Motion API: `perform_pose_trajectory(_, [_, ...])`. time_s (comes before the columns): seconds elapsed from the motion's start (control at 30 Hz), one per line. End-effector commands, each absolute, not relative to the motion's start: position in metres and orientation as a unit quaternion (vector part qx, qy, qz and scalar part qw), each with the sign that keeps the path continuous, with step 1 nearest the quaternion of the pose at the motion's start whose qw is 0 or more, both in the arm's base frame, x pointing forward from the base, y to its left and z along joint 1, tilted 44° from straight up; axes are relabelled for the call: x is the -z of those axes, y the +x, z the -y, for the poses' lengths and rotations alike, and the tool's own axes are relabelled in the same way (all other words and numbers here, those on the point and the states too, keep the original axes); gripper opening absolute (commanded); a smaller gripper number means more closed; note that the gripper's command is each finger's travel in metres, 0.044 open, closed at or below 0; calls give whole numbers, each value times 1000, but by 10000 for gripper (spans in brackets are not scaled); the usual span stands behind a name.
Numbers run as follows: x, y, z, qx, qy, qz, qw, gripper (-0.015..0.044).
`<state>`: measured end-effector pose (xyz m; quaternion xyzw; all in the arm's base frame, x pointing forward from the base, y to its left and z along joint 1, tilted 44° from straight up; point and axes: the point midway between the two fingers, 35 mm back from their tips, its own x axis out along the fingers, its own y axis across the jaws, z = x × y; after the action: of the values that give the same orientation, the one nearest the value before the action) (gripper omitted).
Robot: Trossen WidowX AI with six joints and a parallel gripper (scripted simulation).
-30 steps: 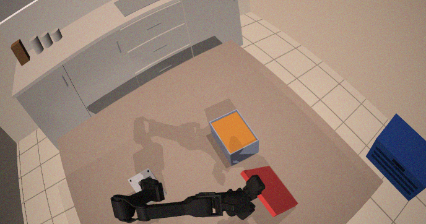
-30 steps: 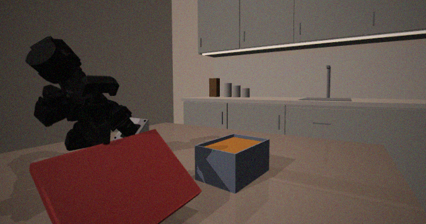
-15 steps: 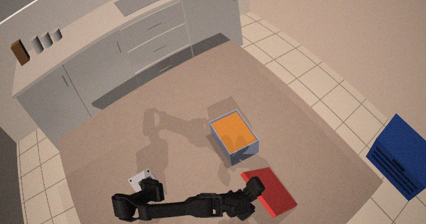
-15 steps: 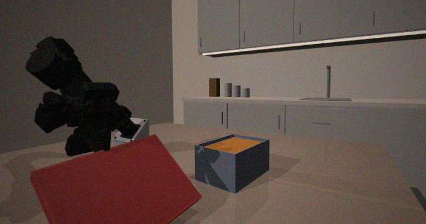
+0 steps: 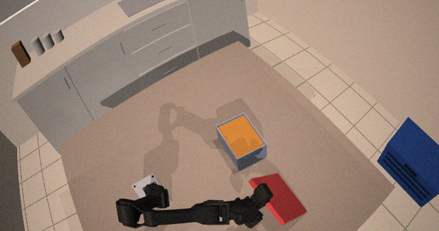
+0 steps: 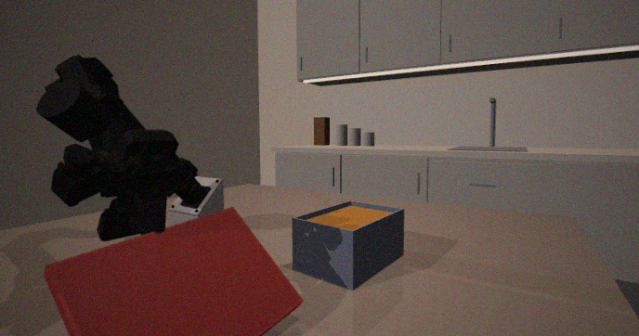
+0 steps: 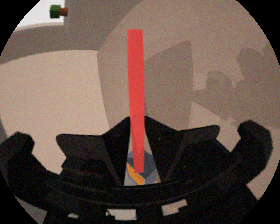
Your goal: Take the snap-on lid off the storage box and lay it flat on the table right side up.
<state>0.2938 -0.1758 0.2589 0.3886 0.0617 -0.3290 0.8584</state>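
Observation:
The blue-grey storage box (image 5: 245, 157) (image 6: 348, 250) stands open near the middle of the table, its orange inside showing. The red lid (image 5: 282, 198) (image 6: 172, 273) (image 7: 135, 90) is off the box and in front of it. It is tilted, with one edge raised. My gripper (image 5: 263, 191) (image 7: 136, 119) is shut on the lid's edge nearest the arm's base and holds it just over the table. In the wrist view the lid shows edge-on as a thin red strip between the fingers.
The arm's base sits on a white plate (image 5: 140, 187) (image 6: 204, 199) at the table's left front. A blue crate (image 5: 411, 162) stands on the tiled floor to the right. Kitchen cabinets (image 5: 127, 53) line the far side.

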Motion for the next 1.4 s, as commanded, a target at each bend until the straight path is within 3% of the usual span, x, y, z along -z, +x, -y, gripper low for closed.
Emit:
perform_pose_trajectory(0.0, [-253,295,178,329,389,-67,858,0])
perform_pose_trajectory(1.37, [-229,295,200,329,388,-66,858,0])
